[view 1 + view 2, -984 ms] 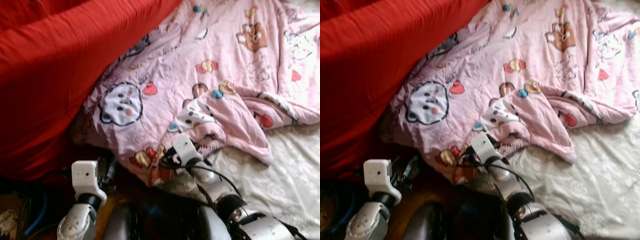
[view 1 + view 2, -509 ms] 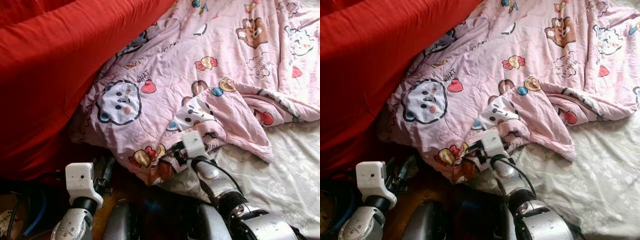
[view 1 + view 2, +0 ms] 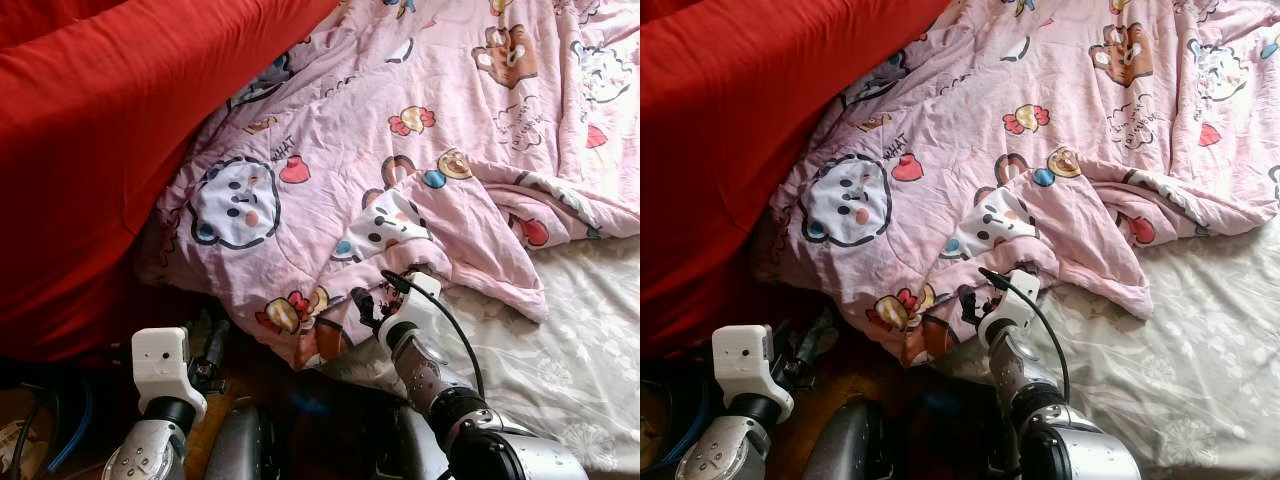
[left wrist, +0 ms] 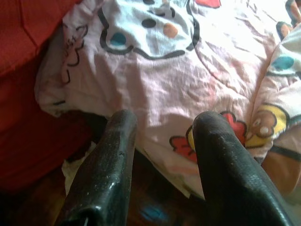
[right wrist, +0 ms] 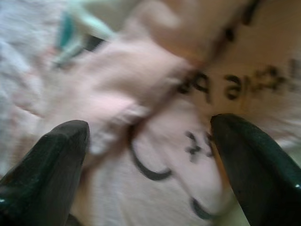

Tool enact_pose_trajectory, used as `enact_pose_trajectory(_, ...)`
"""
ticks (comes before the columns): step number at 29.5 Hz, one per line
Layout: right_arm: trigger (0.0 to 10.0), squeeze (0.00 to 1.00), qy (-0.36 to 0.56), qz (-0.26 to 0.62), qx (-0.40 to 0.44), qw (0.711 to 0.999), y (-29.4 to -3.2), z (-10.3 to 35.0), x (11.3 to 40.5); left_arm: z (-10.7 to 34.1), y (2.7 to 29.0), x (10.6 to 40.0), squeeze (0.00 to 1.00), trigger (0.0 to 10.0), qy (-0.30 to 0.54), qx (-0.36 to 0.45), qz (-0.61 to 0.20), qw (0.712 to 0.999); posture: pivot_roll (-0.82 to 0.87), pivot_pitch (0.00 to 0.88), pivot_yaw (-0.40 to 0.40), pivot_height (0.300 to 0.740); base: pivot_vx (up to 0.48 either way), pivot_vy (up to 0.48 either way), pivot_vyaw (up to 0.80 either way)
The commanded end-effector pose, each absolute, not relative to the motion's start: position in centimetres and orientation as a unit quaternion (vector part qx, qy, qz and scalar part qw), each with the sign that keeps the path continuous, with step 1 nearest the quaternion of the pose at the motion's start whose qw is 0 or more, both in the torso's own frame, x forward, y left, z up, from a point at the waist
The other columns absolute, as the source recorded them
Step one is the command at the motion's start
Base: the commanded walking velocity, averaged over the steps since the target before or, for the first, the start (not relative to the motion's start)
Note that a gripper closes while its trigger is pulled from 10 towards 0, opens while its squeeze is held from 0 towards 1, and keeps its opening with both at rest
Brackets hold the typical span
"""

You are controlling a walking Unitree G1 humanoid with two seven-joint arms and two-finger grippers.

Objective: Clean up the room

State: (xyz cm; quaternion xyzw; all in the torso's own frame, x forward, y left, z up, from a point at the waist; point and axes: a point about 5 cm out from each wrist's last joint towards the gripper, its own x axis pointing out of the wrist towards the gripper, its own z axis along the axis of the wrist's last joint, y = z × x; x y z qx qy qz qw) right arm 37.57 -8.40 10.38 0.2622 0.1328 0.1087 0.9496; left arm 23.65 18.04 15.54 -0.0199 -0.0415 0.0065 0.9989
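A pink cartoon-print blanket [image 3: 400,130] lies rumpled across the bed, its lower edge hanging over the bedside. My right gripper [image 3: 364,304] is at the blanket's folded lower edge, fingers pointing left. In the right wrist view it [image 5: 150,155] is open, with blurred pink fabric right in front of and between the fingers [image 5: 47,165]. My left gripper [image 3: 214,342] is low at the left, just under the hanging blanket edge. In the left wrist view it [image 4: 167,120] is open and holds nothing, with the blanket [image 4: 188,61] a short way ahead.
A big red duvet [image 3: 90,150] covers the left side of the bed. A white patterned sheet [image 3: 580,340] lies bare at the right. Dark wooden floor [image 3: 228,405] and a blue cable [image 3: 68,440] sit below the bed edge at the left.
My right wrist has turned, so the fingers now point left into the blanket's fold. The left arm has sunk slightly. The camera has shifted a little.
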Motion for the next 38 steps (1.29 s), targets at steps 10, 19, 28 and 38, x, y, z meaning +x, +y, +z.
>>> enact_pose_trajectory(10,10.0,0.0,0.099,0.132,0.351,0.922,-8.3,10.1,37.1,15.4,17.9,23.9,0.0,10.0,-0.038,-0.016,0.001,0.999,0.27,0.62,-0.047,0.622,0.0,0.0,0.0)
enact_pose_trajectory(19,10.0,0.0,0.144,0.101,0.394,0.902,-7.0,8.7,36.3,16.0,18.3,22.9,0.0,10.0,-0.038,0.0,0.005,0.999,0.33,0.653,-0.024,0.622,0.0,0.0,0.0)
enact_pose_trajectory(28,0.0,0.0,0.16,0.093,0.397,0.899,-6.3,8.4,36.1,16.3,18.5,21.6,0.0,10.0,-0.031,0.011,0.012,0.999,0.36,0.683,-0.021,0.622,0.0,0.0,0.0)
enact_pose_trajectory(38,0.0,0.0,0.147,0.107,0.406,0.896,-6.1,9.0,36.3,16.2,18.5,20.9,0.0,10.0,-0.023,0.019,0.019,0.999,0.36,0.696,-0.026,0.622,0.0,0.0,0.0)
